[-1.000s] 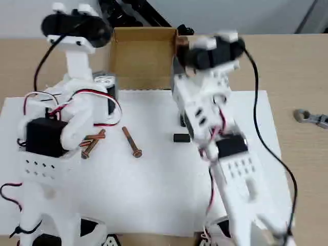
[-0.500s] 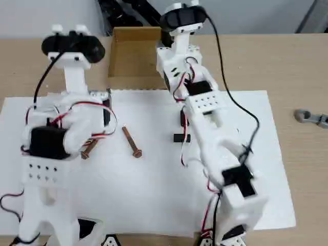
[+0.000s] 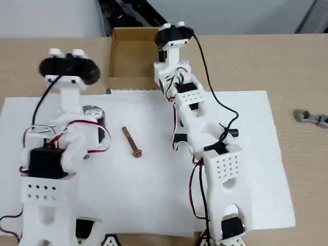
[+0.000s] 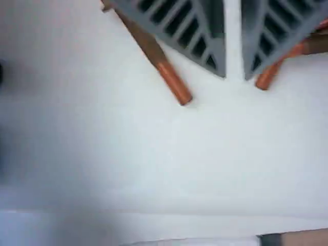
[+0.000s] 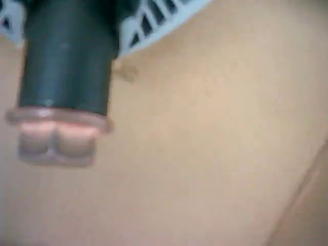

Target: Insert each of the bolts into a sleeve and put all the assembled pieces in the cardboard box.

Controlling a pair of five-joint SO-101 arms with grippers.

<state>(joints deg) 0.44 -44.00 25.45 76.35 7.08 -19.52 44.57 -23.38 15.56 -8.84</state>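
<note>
My right gripper (image 5: 72,25) is shut on a black sleeve (image 5: 66,56) with a copper bolt head (image 5: 56,136) sticking out of its end. It hangs just above the brown floor of the cardboard box (image 5: 215,154). From above, that arm stretches to the box (image 3: 128,56), its gripper (image 3: 163,55) at the right wall. My left gripper (image 4: 234,74) hovers low over the white sheet, its grey fingers (image 4: 174,31) nearly together and holding nothing. One copper bolt (image 4: 164,77) lies on one side of them, another (image 4: 279,64) on the other. One of these bolts lies mid-sheet.
A loose black sleeve (image 3: 179,137) lies on the white sheet (image 3: 154,195), partly under the right arm. A metal wrench (image 3: 310,118) rests on the bare wooden table at the far right. Dark gear stands behind the box.
The right arm has stayed at the cardboard box with the assembled piece. The left arm has pulled back and dropped lower over the two bolts.
</note>
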